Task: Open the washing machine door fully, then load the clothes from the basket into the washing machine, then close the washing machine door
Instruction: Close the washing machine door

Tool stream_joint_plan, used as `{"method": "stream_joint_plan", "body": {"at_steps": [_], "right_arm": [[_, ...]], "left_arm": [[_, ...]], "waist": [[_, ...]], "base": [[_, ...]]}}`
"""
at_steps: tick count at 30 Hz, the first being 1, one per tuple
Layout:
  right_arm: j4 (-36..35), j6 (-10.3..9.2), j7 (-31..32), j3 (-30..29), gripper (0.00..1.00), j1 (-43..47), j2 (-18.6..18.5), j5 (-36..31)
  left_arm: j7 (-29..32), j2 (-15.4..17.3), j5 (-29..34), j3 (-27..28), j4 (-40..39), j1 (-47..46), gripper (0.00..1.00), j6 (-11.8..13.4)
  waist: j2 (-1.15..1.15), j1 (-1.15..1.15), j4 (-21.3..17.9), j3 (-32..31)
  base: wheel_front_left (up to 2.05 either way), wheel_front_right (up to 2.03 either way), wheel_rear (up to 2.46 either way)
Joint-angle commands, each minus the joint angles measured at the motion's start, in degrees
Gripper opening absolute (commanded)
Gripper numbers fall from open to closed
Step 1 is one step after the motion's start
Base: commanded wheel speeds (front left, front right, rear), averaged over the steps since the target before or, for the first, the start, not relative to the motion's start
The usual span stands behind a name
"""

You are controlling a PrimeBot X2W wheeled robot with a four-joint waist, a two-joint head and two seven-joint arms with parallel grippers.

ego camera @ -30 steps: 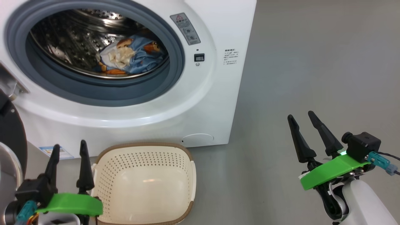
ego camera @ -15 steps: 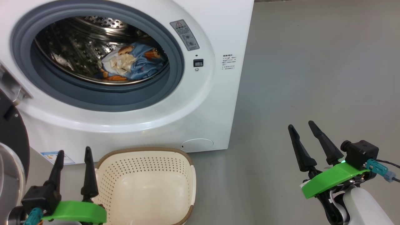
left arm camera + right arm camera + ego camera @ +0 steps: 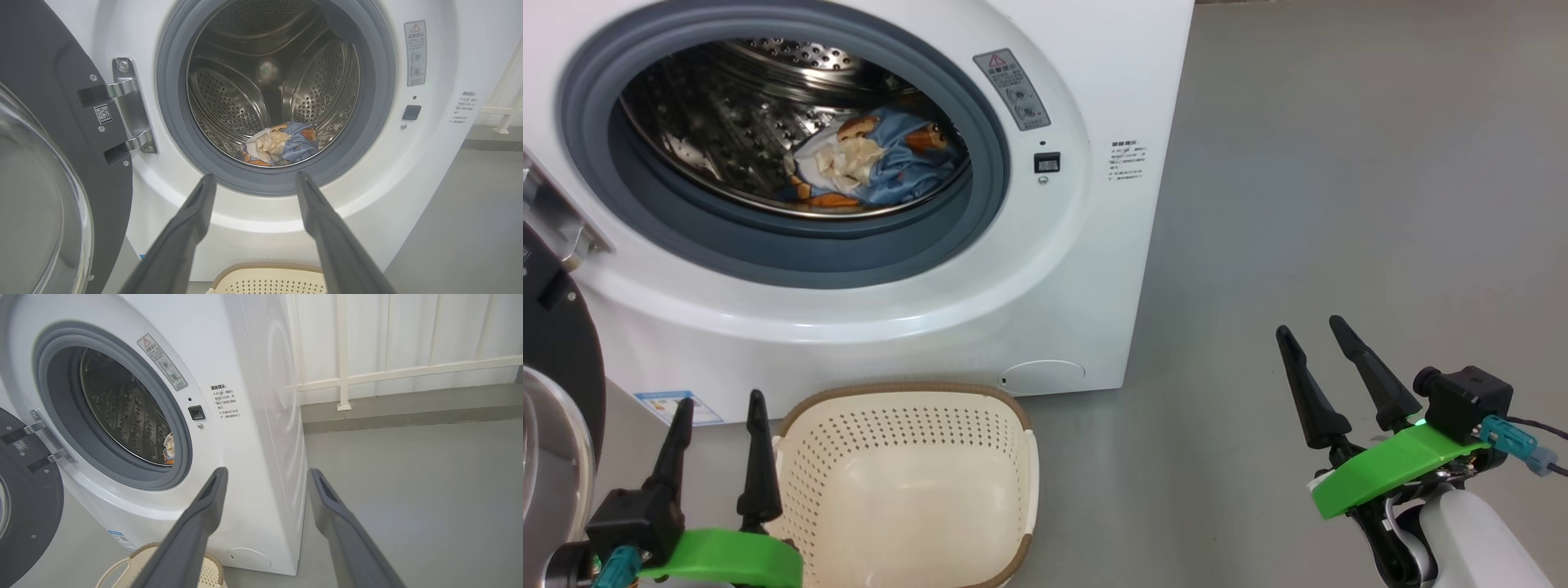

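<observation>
Holding nothing in left jaws or right jaws, spread wide apart. Well beyond left jaws, inside washing machine drum — clothes. Just beside them — basket.

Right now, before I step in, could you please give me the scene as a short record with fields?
washing machine door: open, swung to the left
clothes: in the drum of the washing machine
basket: looks empty, on the floor before the machine
left gripper: jaws open, empty, beside basket
right gripper: jaws open, empty, above floor
left to do: close the door
</observation>
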Motion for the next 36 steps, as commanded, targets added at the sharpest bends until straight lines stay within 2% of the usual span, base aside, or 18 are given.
{"method": "stream_joint_plan", "body": {"at_steps": [1,21,36], "right_arm": [[-1.15,0.09,-0.27,1.18,1.00,0.10,-0.60,-0.56],[-1.12,0.09,-0.27,1.29,1.00,-0.41,-0.44,-0.31],[-1.38,0.09,-0.27,0.72,1.00,-0.21,-0.25,-0.44]], "left_arm": [[-0.36,0.74,0.44,1.73,-1.07,-1.36,1.00,-0.08],[-0.36,0.67,-0.01,2.70,-1.99,-1.59,1.00,-0.45],[-0.36,0.63,0.11,2.55,-2.97,-1.45,1.00,-0.97]], "waist": [[0.00,0.00,0.07,0.01],[0.00,0.00,-0.63,0.42],[0.00,0.00,-0.79,0.87]], "base": [[0.00,0.00,0.00],[-0.09,0.06,0.03],[-1.40,1.30,0.10]]}}
